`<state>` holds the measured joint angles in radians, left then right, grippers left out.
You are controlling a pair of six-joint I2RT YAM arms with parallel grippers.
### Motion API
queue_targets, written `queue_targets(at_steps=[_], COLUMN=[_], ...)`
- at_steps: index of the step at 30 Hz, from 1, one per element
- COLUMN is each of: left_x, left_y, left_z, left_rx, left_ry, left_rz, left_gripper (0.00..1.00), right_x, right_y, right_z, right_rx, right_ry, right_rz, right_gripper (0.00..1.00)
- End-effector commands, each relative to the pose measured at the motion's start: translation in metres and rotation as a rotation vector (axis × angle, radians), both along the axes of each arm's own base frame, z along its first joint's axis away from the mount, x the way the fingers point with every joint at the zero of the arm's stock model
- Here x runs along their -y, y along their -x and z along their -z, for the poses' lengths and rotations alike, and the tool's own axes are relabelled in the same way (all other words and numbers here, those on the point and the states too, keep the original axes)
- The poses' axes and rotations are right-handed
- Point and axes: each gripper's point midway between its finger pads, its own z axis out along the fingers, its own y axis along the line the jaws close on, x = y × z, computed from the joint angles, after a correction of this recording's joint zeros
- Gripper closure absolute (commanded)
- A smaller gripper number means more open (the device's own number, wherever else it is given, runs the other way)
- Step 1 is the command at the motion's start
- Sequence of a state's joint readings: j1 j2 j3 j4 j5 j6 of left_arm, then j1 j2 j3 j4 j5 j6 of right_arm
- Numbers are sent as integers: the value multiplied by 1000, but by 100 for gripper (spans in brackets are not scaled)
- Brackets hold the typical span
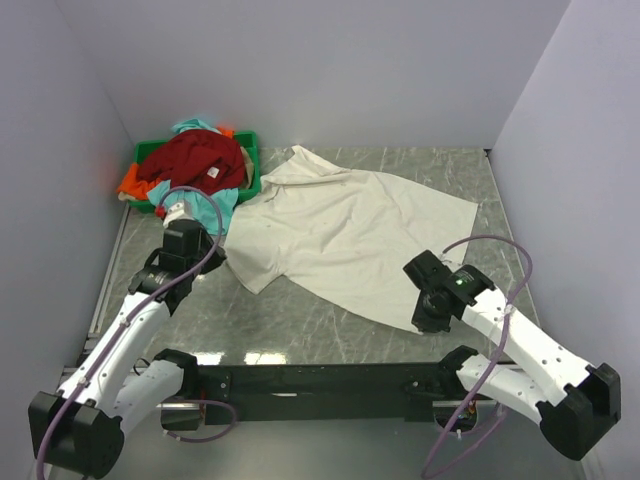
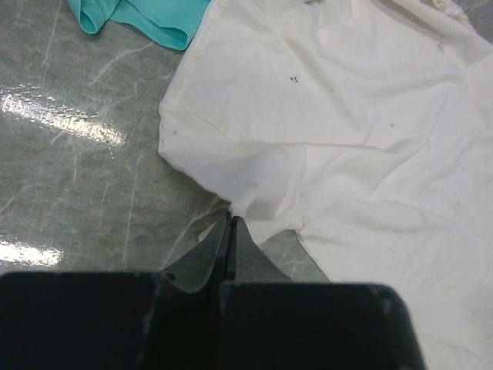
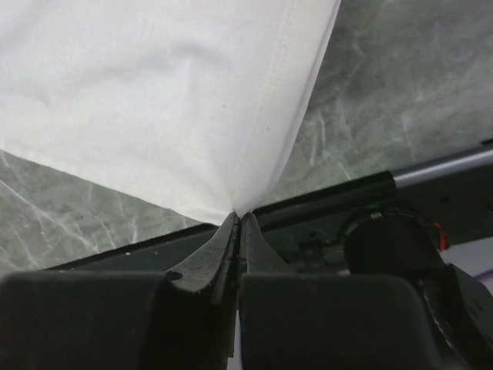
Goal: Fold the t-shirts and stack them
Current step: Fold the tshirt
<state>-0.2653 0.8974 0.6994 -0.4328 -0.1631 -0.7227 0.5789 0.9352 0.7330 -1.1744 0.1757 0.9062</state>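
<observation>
Both jaws are shut on the cream-white t-shirt (image 1: 340,230), which lies spread on the counter (image 1: 300,320) (beside the heaped green bin (image 1: 252,160)). Its near hem corner is clamped in the right jaws, its sleeve's cuff in the left jaws.

no readable text, small white tag (image 1: 212,171) on dark red shirt (image 1: 195,158) illegible

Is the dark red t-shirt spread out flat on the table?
No, the dark red t-shirt sits bunched on the pile in the green bin.
</observation>
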Motion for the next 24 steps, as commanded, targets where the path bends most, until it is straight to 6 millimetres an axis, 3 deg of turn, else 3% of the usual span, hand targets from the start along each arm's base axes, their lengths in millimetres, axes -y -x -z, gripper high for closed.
queue_targets(at_steps=[1, 10, 18, 24], left_x=[1, 14, 43, 45], left_y=[6, 24, 40, 44], left_z=[-11, -4, 15, 9], left_rx=[35, 16, -33, -20], left_ry=[38, 84, 97, 89], left_rz=[-12, 10, 69, 61], left_gripper=[100, 100, 100, 100], right_x=[16, 30, 40, 37], right_y=[9, 20, 29, 28], right_z=[-18, -34, -39, -41], right_rx=[5, 37, 60, 77], right_ry=[62, 73, 79, 58], right_rz=[-13, -23, -26, -28], right_gripper=[100, 100, 100, 100])
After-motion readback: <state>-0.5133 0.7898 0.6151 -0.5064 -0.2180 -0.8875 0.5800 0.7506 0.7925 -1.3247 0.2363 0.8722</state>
